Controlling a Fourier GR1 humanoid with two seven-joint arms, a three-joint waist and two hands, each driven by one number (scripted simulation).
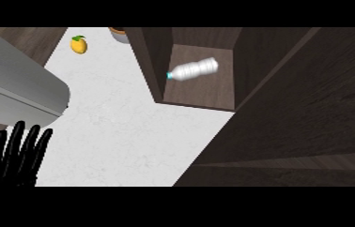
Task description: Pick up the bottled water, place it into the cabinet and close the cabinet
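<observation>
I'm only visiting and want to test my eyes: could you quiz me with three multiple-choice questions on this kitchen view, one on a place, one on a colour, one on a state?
1. Where is the water bottle?
A. lying inside the cabinet
B. standing on the counter
C. in a hand

2. What colour is the fruit on the white counter?
A. red
B. yellow-orange
C. purple

3. How is the cabinet door?
A. shut
B. removed
C. swung open

Answers:
1 A, the bottle lies on its side on the cabinet floor.
2 B, it is yellow-orange with a green leaf.
3 C, the interior shows and the dark door stands out at the right.
The left hand rests open at the lower left.
</observation>
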